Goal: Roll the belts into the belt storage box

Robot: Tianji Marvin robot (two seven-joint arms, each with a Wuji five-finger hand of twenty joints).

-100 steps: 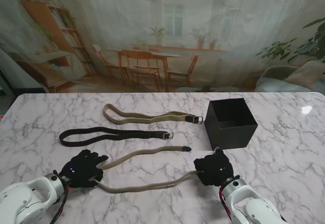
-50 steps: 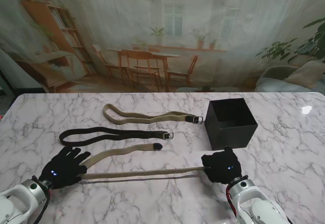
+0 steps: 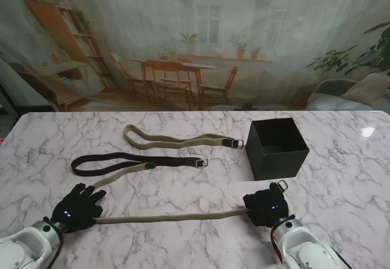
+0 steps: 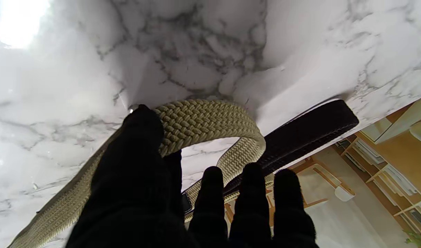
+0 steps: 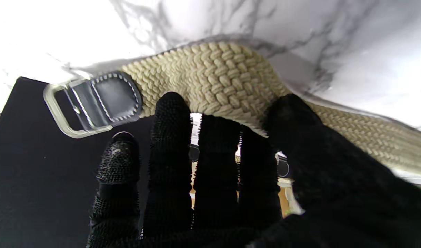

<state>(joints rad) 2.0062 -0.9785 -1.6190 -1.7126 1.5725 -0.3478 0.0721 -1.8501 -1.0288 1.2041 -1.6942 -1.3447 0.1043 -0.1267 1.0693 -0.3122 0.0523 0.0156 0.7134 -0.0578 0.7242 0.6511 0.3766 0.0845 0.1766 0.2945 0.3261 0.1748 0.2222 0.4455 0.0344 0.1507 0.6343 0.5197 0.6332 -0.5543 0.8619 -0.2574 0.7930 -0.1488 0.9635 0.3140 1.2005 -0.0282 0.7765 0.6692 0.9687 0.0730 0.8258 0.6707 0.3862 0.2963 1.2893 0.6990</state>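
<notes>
the woven tan belt [image 3: 170,218] lies stretched along the counter [image 3: 341,159] between both hands. the right hand [image 3: 267,207] pinches its buckle end [image 5: 93,103], fingers [image 5: 172,113] closed; the left hand [image 3: 76,207] pins the fold, fingers [image 4: 213,186] spread. the black storage box [image 3: 277,148] sits just beyond. risk: the taut belt may slip from the left thumb, or snag the black belt [image 3: 134,160] touching its tail.

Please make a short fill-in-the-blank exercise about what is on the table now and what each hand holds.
1. The right hand holds the end of the tan belt that carries the ____.
2. On the table lie ____ belts in total.
3. The box is ____ in colour.
4. The left hand pins the same ____ belt.

Missing words: buckle; three; black; tan
</notes>
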